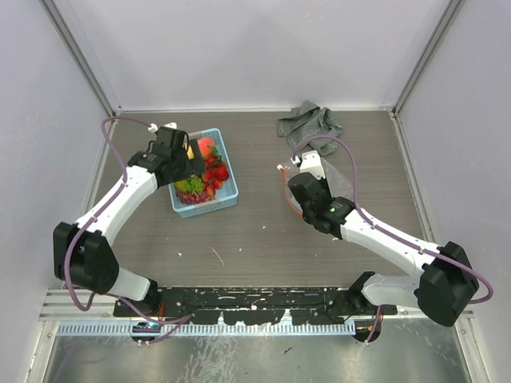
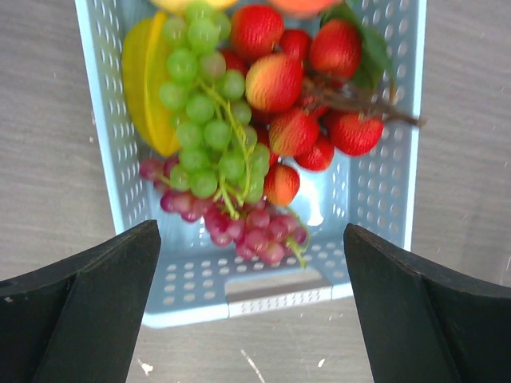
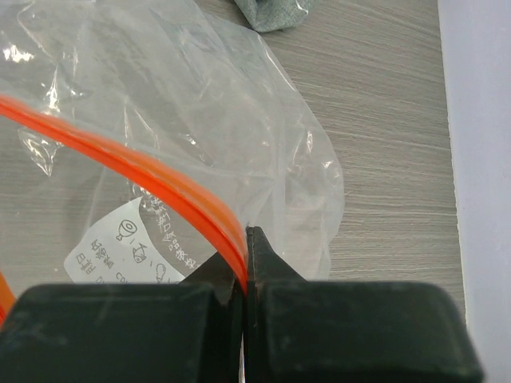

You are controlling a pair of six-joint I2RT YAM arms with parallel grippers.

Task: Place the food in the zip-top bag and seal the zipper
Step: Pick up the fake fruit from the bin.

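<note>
Here, crinkly clear bag [image 3: 263, 159]; perforated basket [image 2: 375, 191].

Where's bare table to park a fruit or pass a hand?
Free: the table strip between basket and zip-top bag; also the near band before the arm bases. Crowded: basket interior under the left gripper; far right, where cloth, bag and right gripper bunch.

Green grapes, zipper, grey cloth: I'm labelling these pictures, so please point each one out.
green grapes [image 2: 204, 120]: left wrist view, middle of the bunch.
zipper [image 3: 96, 149]: right wrist view, middle stretch of the orange strip.
grey cloth [image 1: 310, 121]: top view, centre of the crumpled heap.
</note>
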